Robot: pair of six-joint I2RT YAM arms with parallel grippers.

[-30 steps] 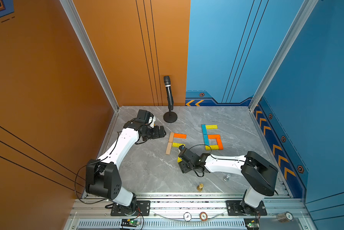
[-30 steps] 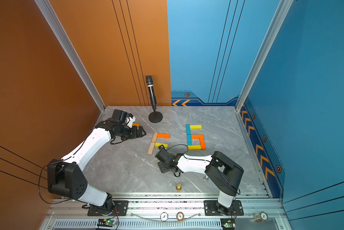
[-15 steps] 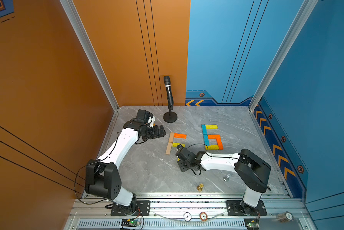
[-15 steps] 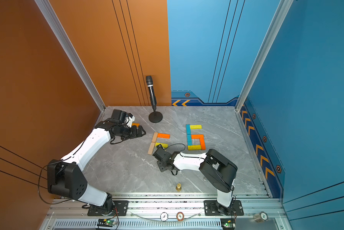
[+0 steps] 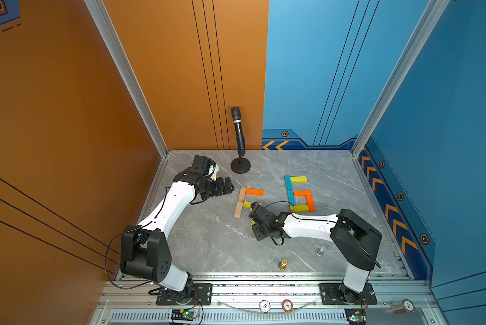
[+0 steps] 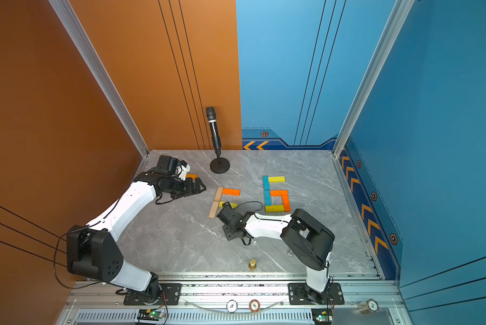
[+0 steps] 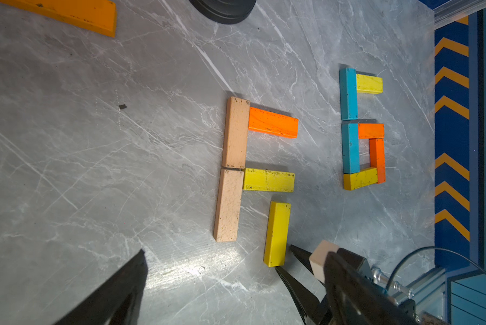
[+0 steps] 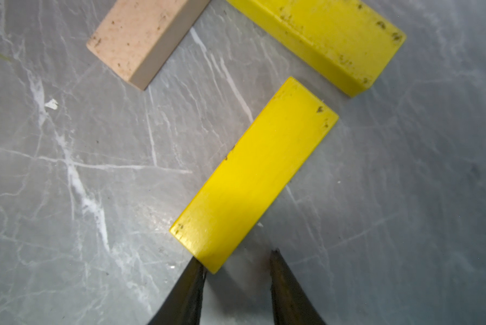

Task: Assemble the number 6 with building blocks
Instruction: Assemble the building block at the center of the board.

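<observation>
In both top views we see a grey, white-veined, stone-look table (image 5: pixel 208 242) enclosed by smooth orange and blue walls (image 5: pixel 67 112). On its right half lies a six (image 5: pixel 291 197) made of flat rectangular building blocks, blue, yellow and orange, set edge to edge. Nearer the middle lies a partial figure (image 5: pixel 242 194): two plain tan bars (image 5: pixel 238 209) end to end, with an orange bar (image 5: pixel 254 192) and a yellow bar (image 5: pixel 246 204) branching from their right side. The right gripper (image 5: pixel 258 225) sits low just in front of the yellow bar, covering most of a loose yellow block (image 5: pixel 253 223). The left gripper (image 5: pixel 230 186) sits left of the tan bars, apart from them, its jaws spread and empty. A black microphone (image 5: pixel 238 132) stands on a round base at the back. A gold chess piece (image 5: pixel 282 264) and a silver chess piece (image 5: pixel 319 251) stand near the front edge. In the left wrist view we note chipped paint along the block edges and speckled bare wood on the tan bars. The loose yellow block lies parallel to them, a narrow gap short of the yellow bar, and a further orange block (image 7: pixel 67 14) lies well apart. In the right wrist view the two dark, tapered fingertips (image 8: pixel 192 284) stand a little apart with bare table between them. One touches the near corner of the loose yellow block and the other stands clear, so nothing is pinched.
</observation>
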